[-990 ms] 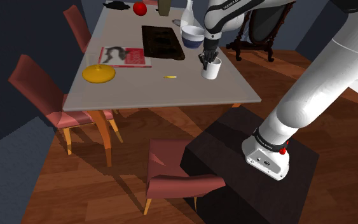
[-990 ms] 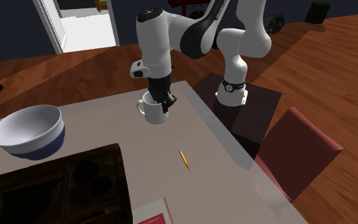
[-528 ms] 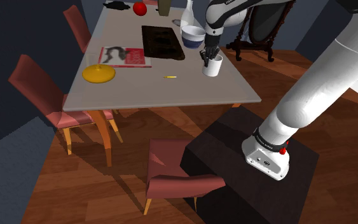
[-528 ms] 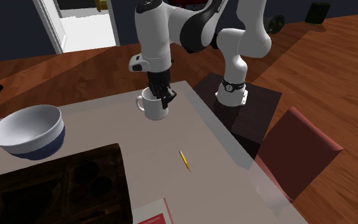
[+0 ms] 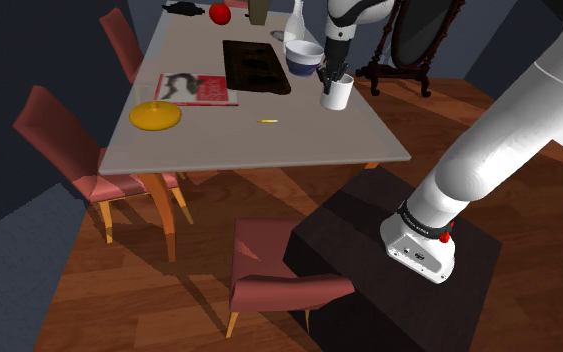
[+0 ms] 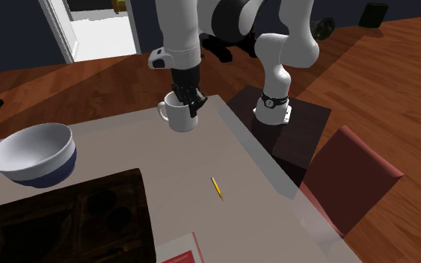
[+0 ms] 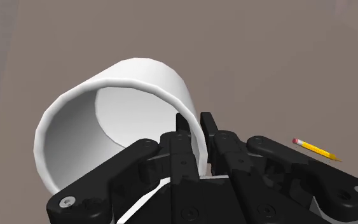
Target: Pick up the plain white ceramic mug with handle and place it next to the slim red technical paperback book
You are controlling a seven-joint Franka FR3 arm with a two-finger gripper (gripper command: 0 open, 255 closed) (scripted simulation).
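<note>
A white mug [image 5: 338, 95] with a handle hangs a little above the grey table [image 5: 299, 140], close to the edge nearest the stand. My black gripper [image 5: 331, 82] is shut on its rim, one finger inside the cup and one outside. The second exterior view has the mug [image 6: 180, 117] under the gripper [image 6: 188, 101], handle pointing to that view's left. From the wrist, the mug's [image 7: 120, 108] wall is pinched between the fingers of the gripper [image 7: 195, 127]. The red book [image 5: 197, 88] lies flat across the table, towards the shoulder view's left.
A white and blue bowl [image 5: 304, 55] sits just behind the mug, beside a dark tray [image 5: 255, 65]. A yellow plate [image 5: 155, 115] lies near the book and a pencil [image 5: 267, 121] on the tabletop. Red chairs [image 5: 64, 150] ring the table.
The gripper has risen with the mug clasped in it, lifting it off the tabletop and carrying it slightly towards the bowl.
</note>
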